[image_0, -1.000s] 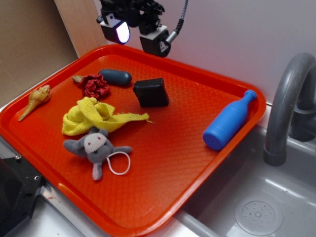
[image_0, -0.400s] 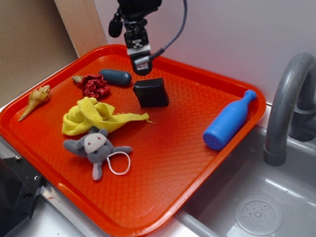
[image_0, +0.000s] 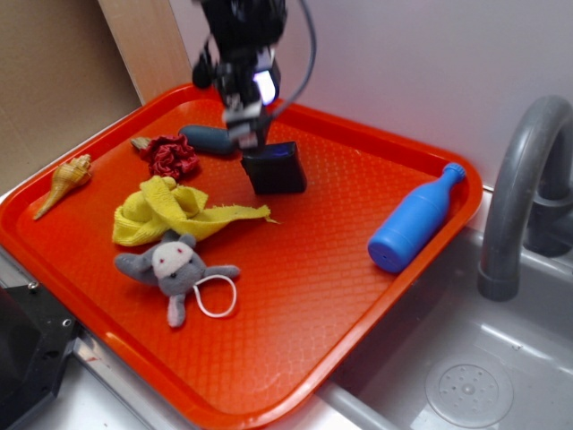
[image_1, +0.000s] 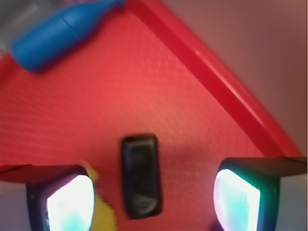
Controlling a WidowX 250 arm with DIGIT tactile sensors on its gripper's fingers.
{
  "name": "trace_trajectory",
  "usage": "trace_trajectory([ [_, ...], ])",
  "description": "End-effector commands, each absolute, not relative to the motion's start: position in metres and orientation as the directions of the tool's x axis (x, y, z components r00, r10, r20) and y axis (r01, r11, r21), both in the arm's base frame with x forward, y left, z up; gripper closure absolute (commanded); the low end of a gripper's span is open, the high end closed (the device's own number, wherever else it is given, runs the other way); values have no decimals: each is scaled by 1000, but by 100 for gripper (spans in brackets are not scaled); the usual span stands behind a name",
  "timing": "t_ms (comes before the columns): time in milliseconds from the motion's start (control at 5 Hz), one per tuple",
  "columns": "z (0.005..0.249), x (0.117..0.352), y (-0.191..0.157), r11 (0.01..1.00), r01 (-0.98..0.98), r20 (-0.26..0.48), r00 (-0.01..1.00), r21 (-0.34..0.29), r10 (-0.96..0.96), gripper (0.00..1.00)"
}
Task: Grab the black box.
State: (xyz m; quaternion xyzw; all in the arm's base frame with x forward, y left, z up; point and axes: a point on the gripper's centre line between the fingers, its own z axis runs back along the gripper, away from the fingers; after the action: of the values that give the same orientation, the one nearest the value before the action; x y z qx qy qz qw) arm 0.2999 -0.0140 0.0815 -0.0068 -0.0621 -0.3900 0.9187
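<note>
Dropped low since a moment ago, gripper (image_0: 243,134) spread wide, holding nothing, hovering at the black box's (image_0: 275,167) far-left corner. Box lying flat on the red tray (image_0: 295,296), between the capsule (image_0: 204,138) and blue bottle (image_0: 414,219). Probably only the final descent and closing left.

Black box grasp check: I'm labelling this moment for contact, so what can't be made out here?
- Exterior view: motion blur smears the gripper; its height above the black box is unclear.
- Exterior view: the arm covers part of the dark capsule.
- Wrist view: blurred; the bottom edge cuts off both fingers.
</note>
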Motion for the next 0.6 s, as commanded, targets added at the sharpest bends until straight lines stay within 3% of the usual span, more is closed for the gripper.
trace_trajectory([
  [0,53,311,-41,657,750,9,659,79,-752,0],
  [200,51,307,-45,638,770,-16,638,9,-770,0],
  [400,52,306,-49,609,793,-8,609,11,-793,0],
])
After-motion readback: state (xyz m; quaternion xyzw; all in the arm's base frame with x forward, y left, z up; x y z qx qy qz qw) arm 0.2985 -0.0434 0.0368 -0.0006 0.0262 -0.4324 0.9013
